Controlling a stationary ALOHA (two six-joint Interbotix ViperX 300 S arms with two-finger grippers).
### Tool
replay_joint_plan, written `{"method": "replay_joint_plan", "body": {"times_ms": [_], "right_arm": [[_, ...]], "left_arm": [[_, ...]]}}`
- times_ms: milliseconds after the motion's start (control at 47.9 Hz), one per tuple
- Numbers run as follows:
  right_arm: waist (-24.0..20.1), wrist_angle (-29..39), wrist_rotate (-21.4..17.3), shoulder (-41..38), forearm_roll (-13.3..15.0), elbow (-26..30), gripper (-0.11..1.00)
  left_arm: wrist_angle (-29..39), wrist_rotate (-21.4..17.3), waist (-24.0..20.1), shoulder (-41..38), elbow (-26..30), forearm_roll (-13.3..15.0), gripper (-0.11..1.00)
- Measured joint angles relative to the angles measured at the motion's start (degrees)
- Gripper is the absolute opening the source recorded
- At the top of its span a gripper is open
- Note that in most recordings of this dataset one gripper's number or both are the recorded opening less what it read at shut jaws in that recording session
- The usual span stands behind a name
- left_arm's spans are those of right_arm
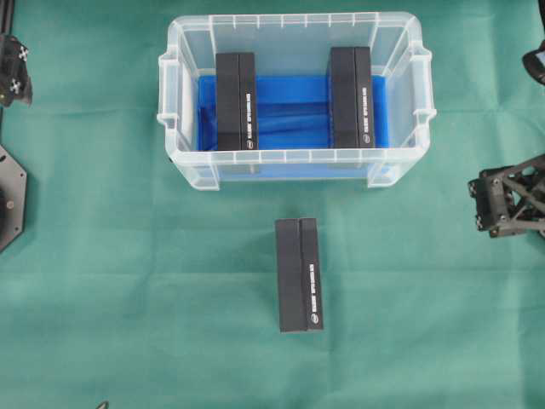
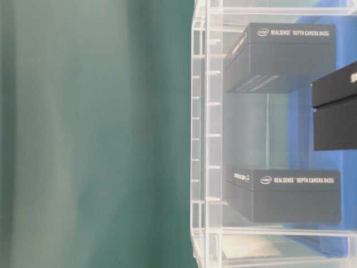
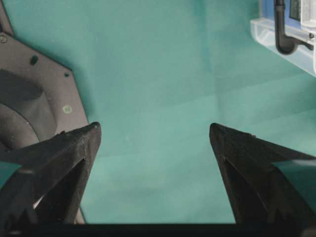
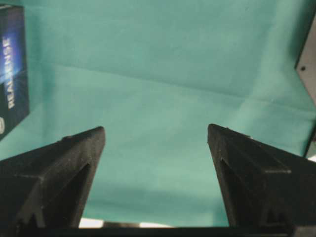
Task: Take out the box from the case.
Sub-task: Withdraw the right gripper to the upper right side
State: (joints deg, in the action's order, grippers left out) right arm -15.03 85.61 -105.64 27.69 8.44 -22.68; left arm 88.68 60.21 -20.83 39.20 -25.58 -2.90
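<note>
The case (image 1: 294, 156), a clear plastic bin with a blue bottom, stands at the back middle of the green cloth. Two black boxes stand inside it, one at the left (image 1: 236, 100) and one at the right (image 1: 352, 96). A third black box (image 1: 299, 273) lies on the cloth in front of the case. My left gripper (image 3: 155, 129) is open over bare cloth at the far left, with a corner of the case (image 3: 276, 37) in its view. My right gripper (image 4: 156, 131) is open over cloth at the far right, and a box (image 4: 12, 69) shows at its view's left edge.
The left arm's base plate (image 3: 34, 98) lies beside the left gripper. The right arm (image 1: 507, 200) sits at the right edge of the cloth. In the table-level view the case wall (image 2: 203, 139) and the boxes (image 2: 290, 195) fill the right half.
</note>
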Motion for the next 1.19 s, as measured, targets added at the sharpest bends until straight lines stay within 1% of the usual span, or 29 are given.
{"method": "replay_joint_plan", "body": {"times_ms": [125, 230, 438, 543, 626, 752, 793, 877, 919, 1190], "right_arm": [[4.0, 0.0, 3.2, 0.0, 0.6, -0.4, 0.85], [8.7, -0.2, 6.9, 0.4, 0.7, -0.7, 0.85], [19.4, -2.1, 18.7, 0.8, 0.7, -1.6, 0.85], [24.9, -4.4, 25.0, 0.8, 0.4, -2.2, 0.85], [29.0, -5.6, 28.5, 0.9, -0.3, -2.7, 0.85], [34.0, -6.7, 33.1, 0.9, -1.5, -3.7, 0.85], [35.8, -6.8, 34.3, 0.8, -2.0, -4.0, 0.85], [37.7, -6.8, 35.8, 0.9, -2.5, -4.4, 0.85], [37.9, -6.9, 36.1, 0.9, -2.9, -4.5, 0.85], [38.5, -6.9, 36.2, 0.8, -3.0, -5.1, 0.85]], "left_arm": [[-0.1, 0.1, -0.1, 0.0, -0.2, -0.1, 0.92], [0.0, 0.3, -0.1, 0.0, -0.3, 0.0, 0.92], [0.0, 0.4, 0.0, 0.1, -0.3, -0.1, 0.92], [0.0, 0.4, -0.1, 0.1, -0.3, -0.1, 0.92], [0.0, 0.4, 0.0, 0.1, -0.3, -0.1, 0.92], [-0.1, 0.4, 0.0, 0.1, -0.4, -0.2, 0.92], [0.0, 0.5, -0.1, 0.1, -0.4, -0.2, 0.92], [0.0, 0.5, 0.0, 0.1, -0.3, -0.2, 0.92], [-0.1, 0.5, 0.0, 0.0, -0.4, -0.2, 0.92], [0.0, 0.5, 0.0, 0.1, -0.4, -0.2, 0.92]]}}
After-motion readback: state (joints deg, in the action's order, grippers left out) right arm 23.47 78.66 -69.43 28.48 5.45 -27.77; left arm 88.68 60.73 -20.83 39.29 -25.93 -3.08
